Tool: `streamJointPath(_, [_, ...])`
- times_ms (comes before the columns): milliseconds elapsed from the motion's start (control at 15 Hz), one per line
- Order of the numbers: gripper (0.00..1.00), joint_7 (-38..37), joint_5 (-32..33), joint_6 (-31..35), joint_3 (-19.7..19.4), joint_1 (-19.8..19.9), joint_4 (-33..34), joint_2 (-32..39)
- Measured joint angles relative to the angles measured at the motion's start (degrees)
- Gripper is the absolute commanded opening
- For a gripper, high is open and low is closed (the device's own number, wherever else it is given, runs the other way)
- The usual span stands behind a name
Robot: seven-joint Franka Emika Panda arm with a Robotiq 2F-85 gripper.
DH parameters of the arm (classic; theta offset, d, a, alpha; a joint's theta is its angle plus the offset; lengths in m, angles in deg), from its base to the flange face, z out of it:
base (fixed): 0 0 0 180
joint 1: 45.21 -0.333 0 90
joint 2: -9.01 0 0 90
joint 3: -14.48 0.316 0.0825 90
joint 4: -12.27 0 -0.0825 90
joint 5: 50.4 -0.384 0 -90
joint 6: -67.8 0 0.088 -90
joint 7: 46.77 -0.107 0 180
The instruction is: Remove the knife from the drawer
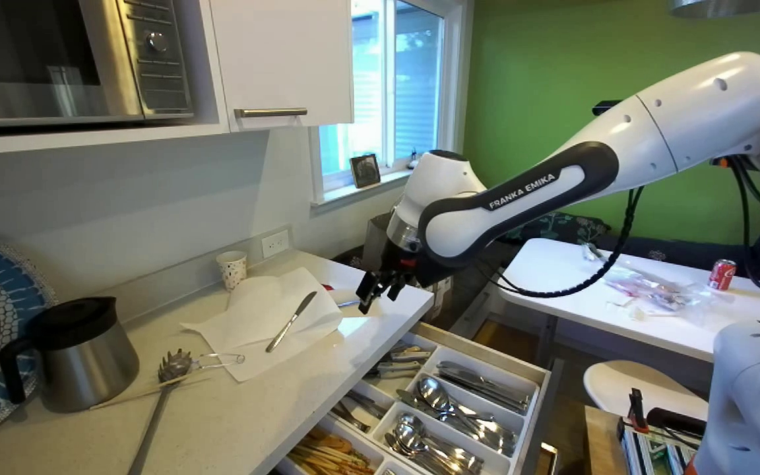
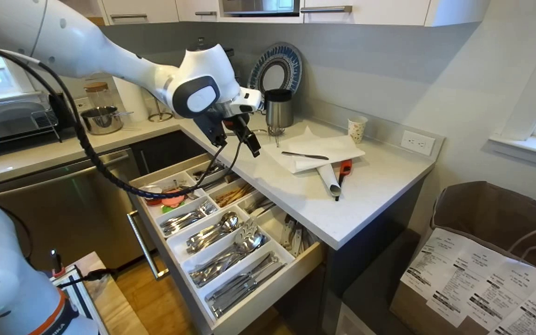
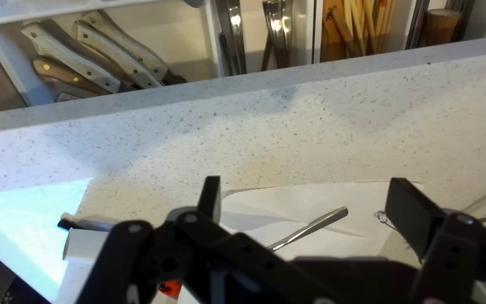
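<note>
The silver knife (image 1: pixel 291 321) lies on white paper on the countertop, outside the drawer. It also shows in an exterior view (image 2: pixel 305 155). In the wrist view, the knife's handle end (image 3: pixel 321 223) shows between and beyond my fingertips; the rest is hidden behind the gripper. My gripper (image 3: pixel 304 192) is open with nothing between its fingers. It hangs above the counter, apart from the knife, in both exterior views (image 1: pixel 379 300) (image 2: pixel 239 147). The white drawer (image 1: pixel 485 349) stands pulled out below the counter, holding sorted cutlery; its wooden side wall (image 2: pixel 272 289) shows too.
White paper (image 1: pixel 248 313) lies under the knife. A paper cup (image 2: pixel 357 129), a steel carafe (image 1: pixel 83 363), a pasta server (image 1: pixel 167 389), a rolled paper tube (image 2: pixel 328 179) and an orange-handled tool (image 2: pixel 345 168) are on the counter. A wall cabinet (image 1: pixel 281 59) hangs above.
</note>
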Motion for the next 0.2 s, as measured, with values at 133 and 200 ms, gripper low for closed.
streamJointPath(133, [1.0,-0.1,0.0,0.5,0.1,0.0,-1.6,-1.7])
streamJointPath(200, [1.0,-0.1,0.0,0.5,0.1,0.0,-1.7,-2.0])
